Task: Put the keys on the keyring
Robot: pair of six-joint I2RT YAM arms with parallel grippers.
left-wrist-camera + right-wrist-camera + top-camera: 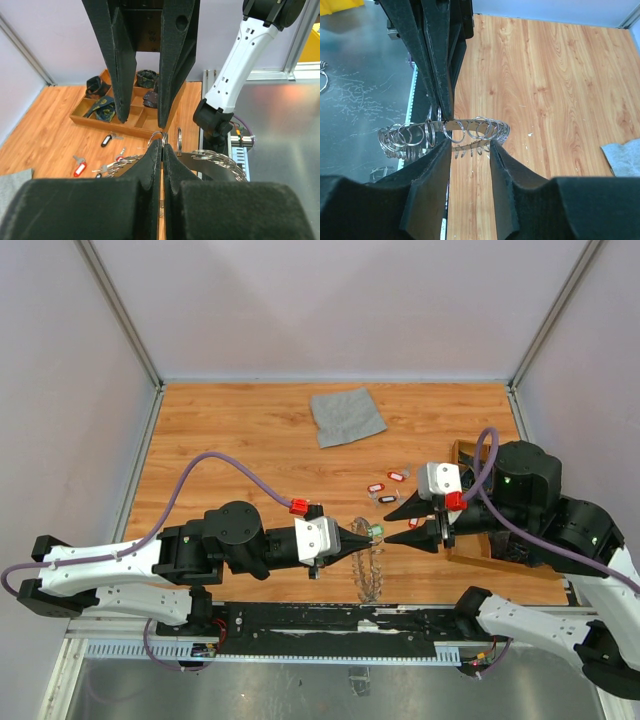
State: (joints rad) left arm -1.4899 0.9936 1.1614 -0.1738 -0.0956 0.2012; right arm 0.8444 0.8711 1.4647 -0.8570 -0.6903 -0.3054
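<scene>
We are clamping the keyring (482,128) in the left gripper (366,537); right gripper (387,525) is hovering, fingers apart; next needs one of the keys (376,487) fetched.

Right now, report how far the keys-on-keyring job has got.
Done: the left gripper is shut on the keyring. In hand: the open right gripper faces the ring, empty; a green tag sits at the left gripper's tip, threaded or not I cannot tell. Left: a red-tagged key, a black-tagged key and others lie loose on the table.
</scene>
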